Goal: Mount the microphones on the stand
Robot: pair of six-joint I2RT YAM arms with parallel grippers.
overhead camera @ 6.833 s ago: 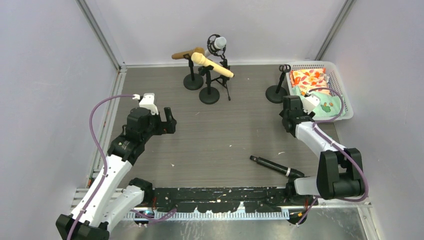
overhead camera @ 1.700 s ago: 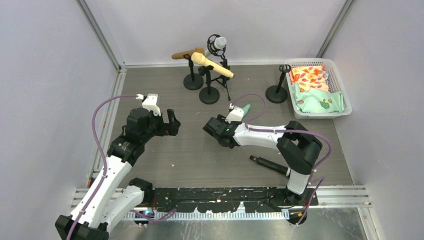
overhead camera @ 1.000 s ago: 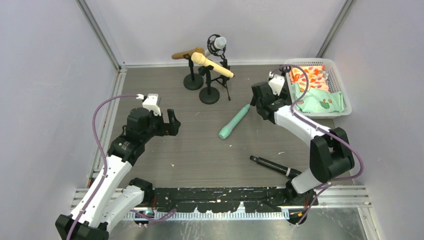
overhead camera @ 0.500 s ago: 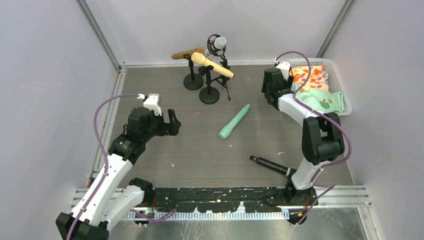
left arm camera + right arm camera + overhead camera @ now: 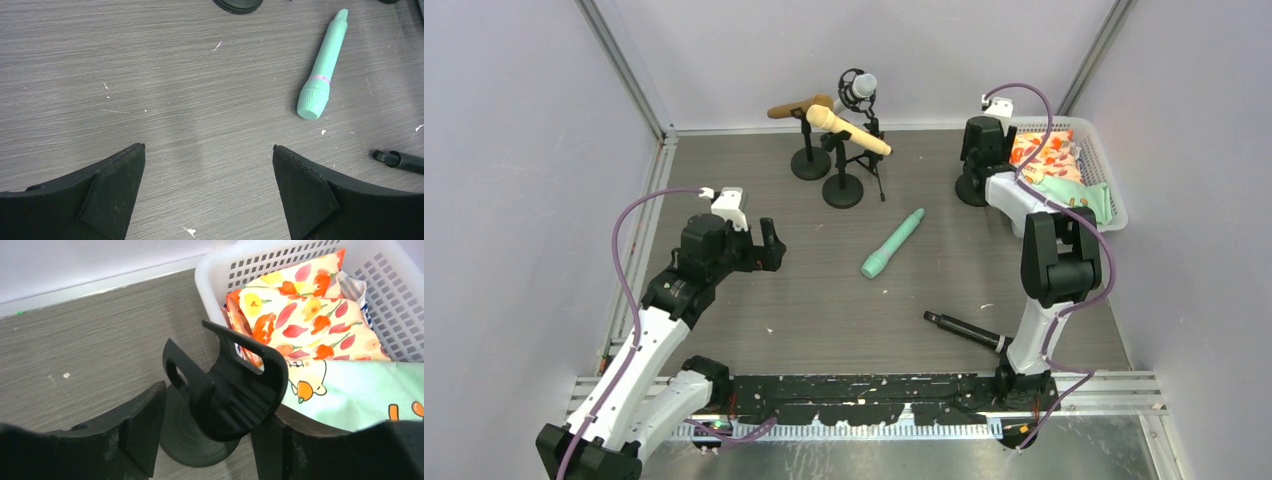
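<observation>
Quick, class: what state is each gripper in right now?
Left gripper: open, holding nothing.
Right gripper: fingers either side of the empty stand's clip; whether it grips cannot be told.

stand cluster back centre | lone stand back right, beside basket | one microphone centre | another microphone front right

Bright even overhead light; soft faint shadows; sharp focus; no glare.
</observation>
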